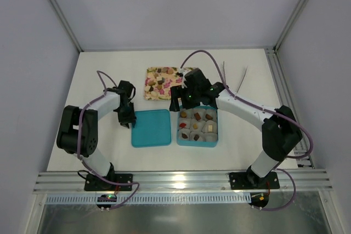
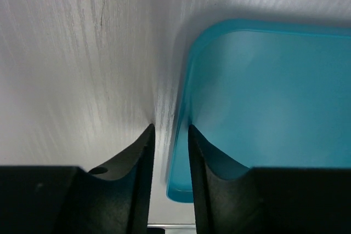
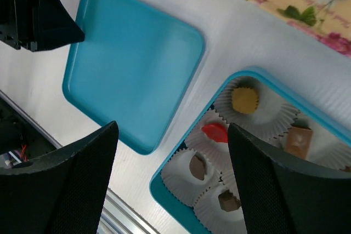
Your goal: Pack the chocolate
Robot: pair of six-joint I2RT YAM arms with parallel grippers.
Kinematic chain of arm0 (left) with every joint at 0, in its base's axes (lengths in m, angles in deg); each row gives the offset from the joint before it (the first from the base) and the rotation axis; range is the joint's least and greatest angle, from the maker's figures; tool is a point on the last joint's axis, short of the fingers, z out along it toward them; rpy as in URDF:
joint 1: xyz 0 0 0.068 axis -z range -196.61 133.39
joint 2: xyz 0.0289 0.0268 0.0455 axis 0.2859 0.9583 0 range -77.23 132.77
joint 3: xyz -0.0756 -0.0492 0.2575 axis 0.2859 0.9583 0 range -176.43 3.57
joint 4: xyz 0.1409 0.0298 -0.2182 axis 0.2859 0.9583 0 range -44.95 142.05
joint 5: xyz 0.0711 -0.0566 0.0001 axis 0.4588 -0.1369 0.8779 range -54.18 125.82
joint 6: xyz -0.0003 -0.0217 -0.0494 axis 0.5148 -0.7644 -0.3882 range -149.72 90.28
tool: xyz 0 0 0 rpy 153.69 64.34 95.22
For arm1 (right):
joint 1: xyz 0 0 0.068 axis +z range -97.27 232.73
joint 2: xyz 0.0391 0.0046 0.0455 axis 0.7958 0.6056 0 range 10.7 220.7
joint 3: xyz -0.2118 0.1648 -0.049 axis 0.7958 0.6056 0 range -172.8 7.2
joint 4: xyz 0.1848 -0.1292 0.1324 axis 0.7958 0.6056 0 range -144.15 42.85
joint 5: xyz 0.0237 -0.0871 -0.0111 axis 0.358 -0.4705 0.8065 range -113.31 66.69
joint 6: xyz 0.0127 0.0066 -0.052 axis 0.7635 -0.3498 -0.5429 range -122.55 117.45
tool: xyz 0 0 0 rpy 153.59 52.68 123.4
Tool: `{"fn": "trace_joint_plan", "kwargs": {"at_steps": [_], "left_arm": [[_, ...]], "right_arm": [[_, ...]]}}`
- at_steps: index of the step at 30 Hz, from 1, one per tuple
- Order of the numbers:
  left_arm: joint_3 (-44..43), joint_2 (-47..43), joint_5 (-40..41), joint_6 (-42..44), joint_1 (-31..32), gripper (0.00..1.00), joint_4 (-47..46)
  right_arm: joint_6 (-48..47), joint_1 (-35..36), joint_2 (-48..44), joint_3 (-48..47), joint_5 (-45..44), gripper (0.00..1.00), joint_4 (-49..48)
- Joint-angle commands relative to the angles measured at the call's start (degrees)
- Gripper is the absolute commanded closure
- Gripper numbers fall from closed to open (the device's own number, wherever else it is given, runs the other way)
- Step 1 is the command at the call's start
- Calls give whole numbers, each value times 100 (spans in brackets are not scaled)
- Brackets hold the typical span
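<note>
So we're pretty far along here, we reckon. Some of the chocolate point(image 1: 196, 117) sits in the cups point(image 3: 263, 121) of the teal box point(image 1: 197, 143), and from above nearly all nine cups look filled, though a couple are too small for us to call. A dozen or so pieces are left on the tray point(image 1: 162, 95) at 12 o'clock of the box, so either those get packed too or they're spares. The lid point(image 1: 151, 130) lies flat on the table point(image 1: 98, 135) at 9 o'clock of the box, not on yet, so closing up looks like what's left. The right gripper point(image 3: 173, 130) hangs spread wide with nothing in it, above the gap between lid and box. The left gripper point(image 2: 171, 129) is at the lid's 9 o'clock edge with its fingers nearly together. Its own camera shows the rim running right into that narrow gap, which the top view can't show at all, but we can't tell if it's actually pinching. The right wrist view gives us colours the overhead blurs, like a yellow piece and a red one, while only the overhead shows most of the tray leftovers.
</note>
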Motion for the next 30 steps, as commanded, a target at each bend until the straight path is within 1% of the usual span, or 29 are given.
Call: {"fn": "trace_joint_plan", "kwargs": {"at_steps": [1, 4, 5, 6, 10, 17, 21, 30], "left_arm": [[-173, 163, -365, 115, -218, 74, -152], [-156, 251, -549, 159, -253, 85, -196], [-165, 260, -576, 168, -253, 94, -205], [-165, 260, -585, 176, -253, 99, -205], [-112, 67, -611, 229, -262, 100, -144], [-156, -293, -611, 273, -315, 100, 146], [-173, -592, -743, 291, -403, 100, 234], [-33, -1023, -1007, 229, -569, 100, 340]], "right_arm": [[146, 203, 193, -373, 163, 20, -320], [173, 292, 456, -469, 312, 20, -381], [173, 336, 509, -505, 338, 20, -399], [173, 345, 632, -522, 356, 20, -390], [155, 380, 896, -680, 453, 20, -373], [23, 389, 1485, -1269, 418, 20, 13], [-12, 389, 1801, -1568, 391, 21, 251], [137, 389, 2003, -1630, 409, 22, 278]]}}
